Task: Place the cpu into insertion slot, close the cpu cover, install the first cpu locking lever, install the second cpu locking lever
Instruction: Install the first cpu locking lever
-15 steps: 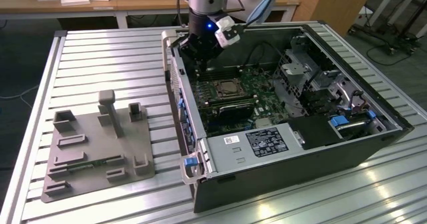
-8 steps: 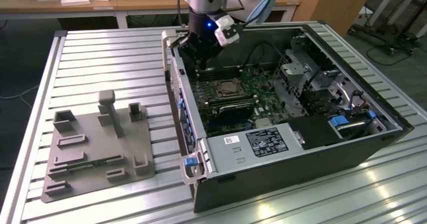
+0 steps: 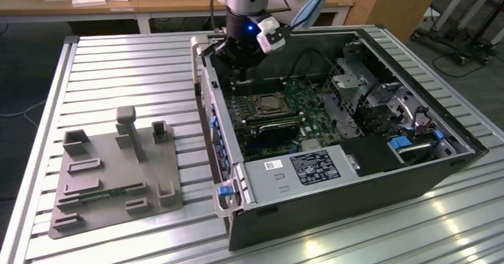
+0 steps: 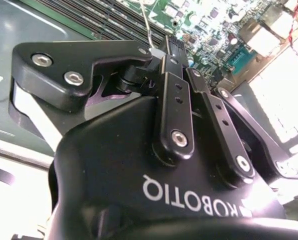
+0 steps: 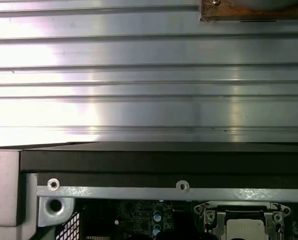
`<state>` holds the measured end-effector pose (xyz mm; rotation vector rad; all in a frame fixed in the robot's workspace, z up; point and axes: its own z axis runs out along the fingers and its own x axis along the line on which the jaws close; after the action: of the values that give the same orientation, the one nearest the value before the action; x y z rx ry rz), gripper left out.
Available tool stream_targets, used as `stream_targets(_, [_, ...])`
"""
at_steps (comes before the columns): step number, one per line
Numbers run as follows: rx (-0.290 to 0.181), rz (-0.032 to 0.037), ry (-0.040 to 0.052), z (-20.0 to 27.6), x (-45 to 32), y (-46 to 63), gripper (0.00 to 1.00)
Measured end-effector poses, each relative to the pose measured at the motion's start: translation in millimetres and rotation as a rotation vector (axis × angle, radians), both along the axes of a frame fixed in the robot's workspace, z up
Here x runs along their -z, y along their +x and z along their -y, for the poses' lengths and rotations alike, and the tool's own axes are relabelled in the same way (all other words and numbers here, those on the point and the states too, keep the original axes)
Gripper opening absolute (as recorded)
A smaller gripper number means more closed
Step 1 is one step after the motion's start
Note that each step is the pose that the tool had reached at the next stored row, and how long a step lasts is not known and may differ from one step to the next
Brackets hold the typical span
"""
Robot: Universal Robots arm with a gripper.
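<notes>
Closest to the lens in the second wrist view is your claw. Its black links run together at the tips, so I read it as closed with nothing between the fingers. In the exterior view the claw hangs inside the open case, over the memory slots of the board. It is near the slot but touches nothing there. In the first wrist view the cpu sits in the slot. The cover looks to be lying down around it, so I judge the first two steps done. You cannot tell from these views whether either lever is latched, so count both as open work. The cpu lies flat with its metal top up. It is square, so it has no long axis, and its edges run parallel to the cover's. A grey fixture rests on the table, well apart on the exterior view's left.
</notes>
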<state>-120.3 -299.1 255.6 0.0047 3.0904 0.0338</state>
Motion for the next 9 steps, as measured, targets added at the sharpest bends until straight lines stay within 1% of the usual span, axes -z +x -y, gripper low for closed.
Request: stream_targets(9, [0.000,0.0000,-0.0001,0.0,2.3,16.4,0.10])
